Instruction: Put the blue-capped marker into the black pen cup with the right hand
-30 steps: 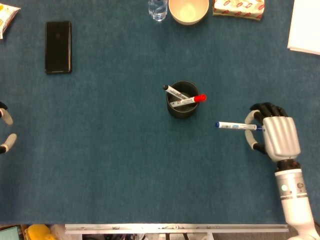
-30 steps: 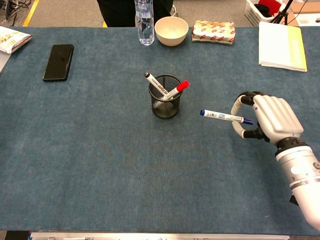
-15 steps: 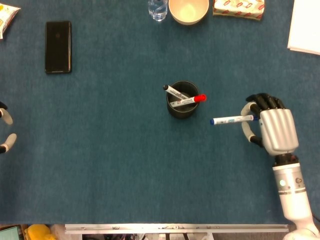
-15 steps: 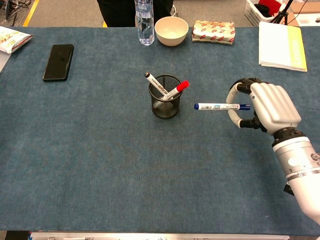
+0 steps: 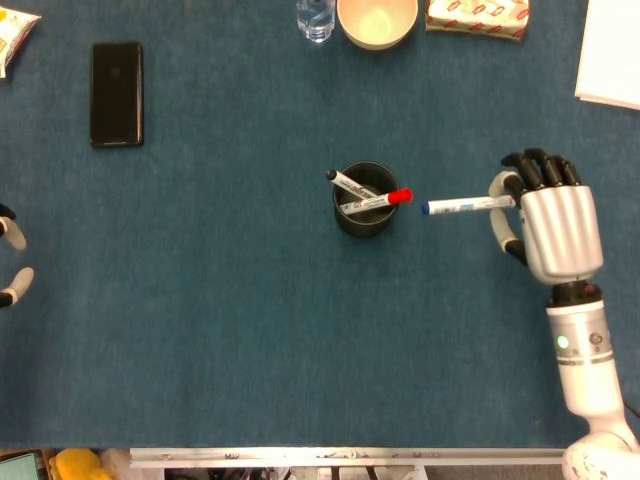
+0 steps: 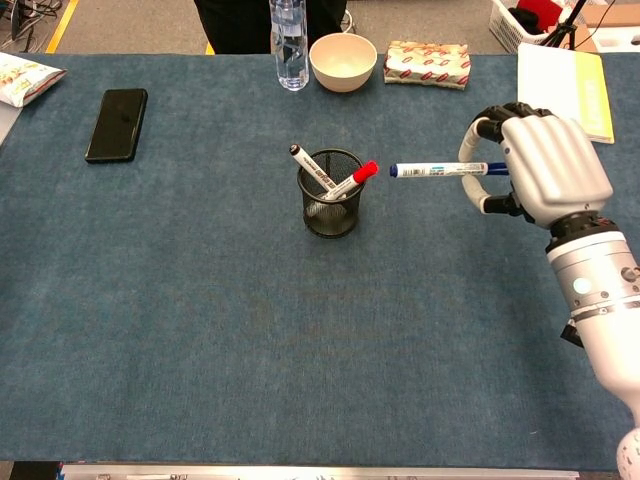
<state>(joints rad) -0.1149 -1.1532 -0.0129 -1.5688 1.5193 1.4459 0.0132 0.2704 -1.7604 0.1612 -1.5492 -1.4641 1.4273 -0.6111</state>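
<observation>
My right hand [image 5: 548, 220] [image 6: 535, 163] holds the blue-capped marker [image 5: 465, 205] [image 6: 443, 170] roughly level above the table, its blue tail end pointing left toward the cup. The black mesh pen cup [image 5: 365, 203] [image 6: 331, 194] stands at mid-table, a short gap left of the marker's tail end. It holds a red-capped marker [image 5: 378, 200] [image 6: 349, 181] and a black-capped marker [image 5: 347, 183] [image 6: 308, 166]. Only the fingertips of my left hand [image 5: 12, 260] show at the left edge of the head view, apart and holding nothing.
A black phone [image 5: 116, 80] [image 6: 117, 124] lies far left. At the back edge stand a water bottle [image 6: 287, 45], a cream bowl [image 6: 343, 62] and a snack packet [image 6: 427, 63]. A white notebook [image 6: 563, 92] lies at the back right, a packet [image 6: 25, 78] at the far left.
My right hand has lifted the blue-capped marker higher and carried it away from me, toward the cup's level. The marker has swung from slightly tilted to near level. The left hand has stayed still.
</observation>
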